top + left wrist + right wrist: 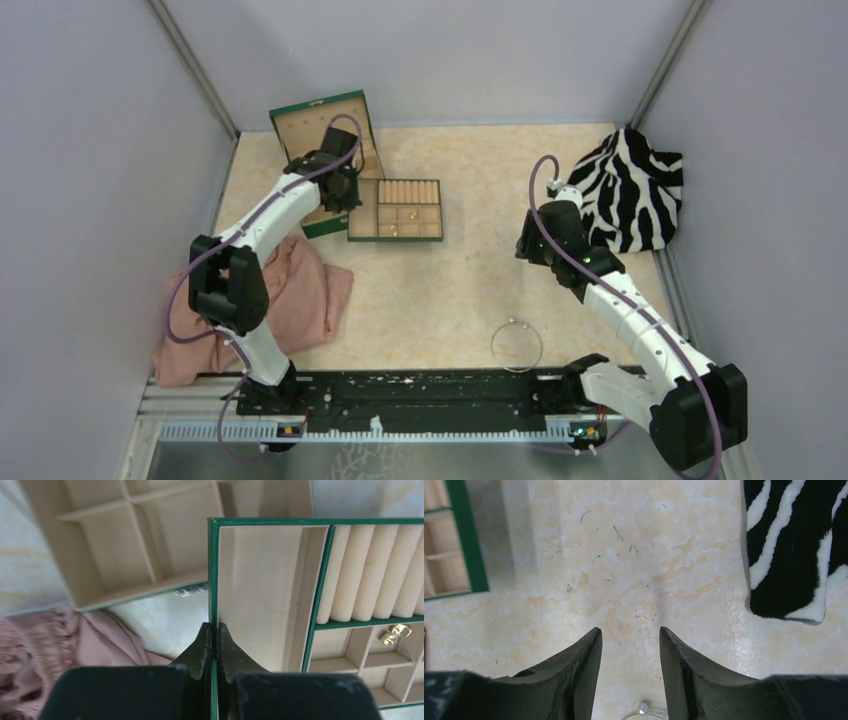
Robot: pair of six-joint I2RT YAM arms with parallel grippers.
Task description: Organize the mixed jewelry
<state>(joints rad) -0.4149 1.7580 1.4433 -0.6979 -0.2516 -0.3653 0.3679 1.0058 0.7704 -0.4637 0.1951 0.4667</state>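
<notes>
**Op:** Status, L gripper [214, 626]?

**Tech:** Jaws closed, pinching the green left rim of the compartment tray [215, 570], one finger inside the wall and one outside. It grips the tray, not jewelry.

**Op:** R gripper [630, 630]?

**Tech:** Jaws apart, nothing between them. It is over bare table [624, 555], between the tray and the zebra cloth [794, 545], touching neither.

**Op:** Jewelry locations?

**Tech:** Gold pieces [410, 212] sit in the tray's small compartments, on the near side of the ring-roll row. Exact count can't be read, too small. The wire hoop [517, 346] lies flat on the table by the near edge, well apart from the tray.

**Op:** Which relation governs the next move?

**Tech:** Hoop vs. R jaws. The hoop lies on the base side of the R gripper, i.e. behind the fingertips, not ahead of them. The R wrist view confirms this: only a short arc w/ a small bead shows at the bottom edge, under the gap between the fingers. The R arm is nearer. The L arm is far off and occupied w/ the tray.

**Op:** Long axis?

**Tech:** None, since it's round. Est. approach: R draws back toward its base, descends and straddles the wire at one pt on the ring. Thin wire flat on a hard surface is probably a slip risk.
</notes>
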